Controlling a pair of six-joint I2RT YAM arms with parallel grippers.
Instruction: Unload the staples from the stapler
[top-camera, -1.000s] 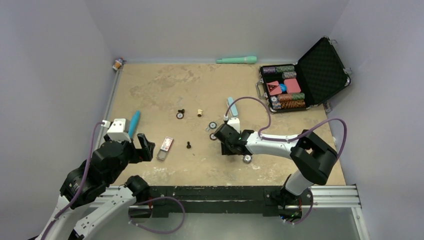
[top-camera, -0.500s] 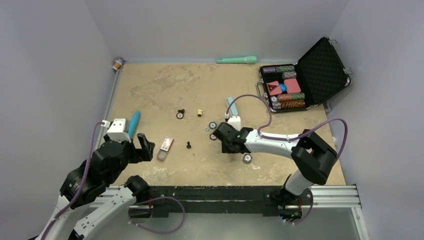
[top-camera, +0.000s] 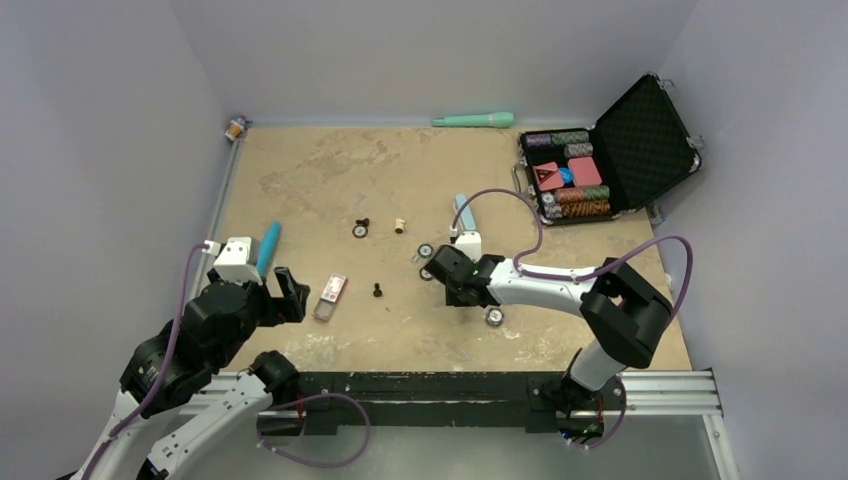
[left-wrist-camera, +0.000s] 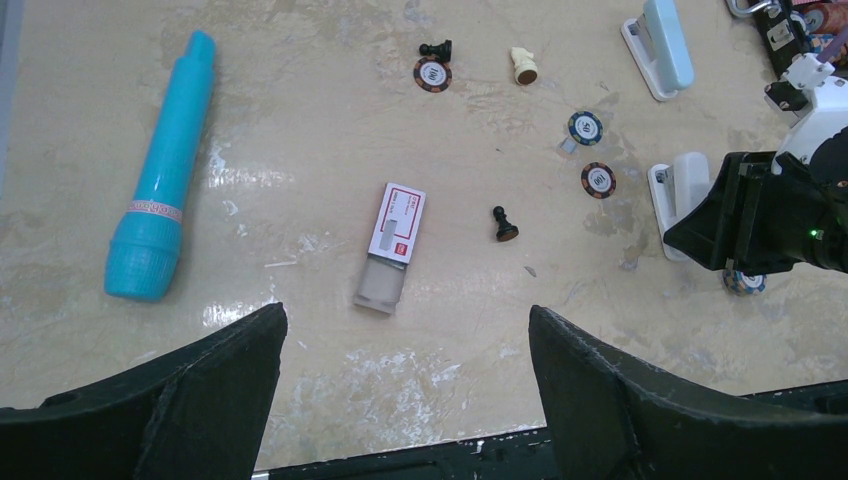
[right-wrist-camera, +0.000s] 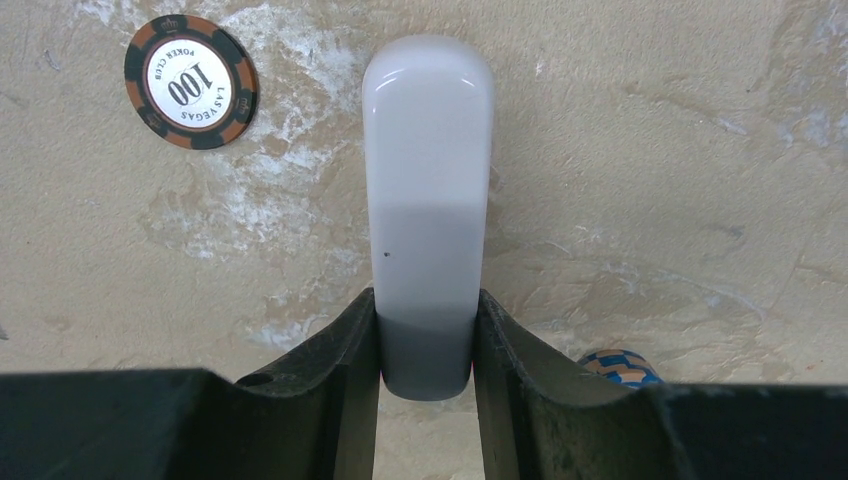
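A pale-blue stapler (top-camera: 463, 212) lies on the table beyond the right arm, and also shows in the left wrist view (left-wrist-camera: 660, 45). Another, white stapler is apart from it, held by one end between the fingers of my right gripper (right-wrist-camera: 427, 305), which is shut on it. The white stapler points away from the gripper, low at the table surface (left-wrist-camera: 676, 187). My left gripper (left-wrist-camera: 405, 320) is open and empty above the near left of the table (top-camera: 285, 297).
A small red-and-white box (left-wrist-camera: 392, 245) with a clear sleeve lies ahead of the left gripper. A bright blue tube (left-wrist-camera: 160, 190) lies at left. Poker chips (right-wrist-camera: 191, 82), chess pieces (left-wrist-camera: 505, 225), an open chip case (top-camera: 600, 160) and a mint stick (top-camera: 473, 120) are around.
My right gripper has shifted slightly away from the near edge and leftward with the white stapler held. The left arm has not moved.
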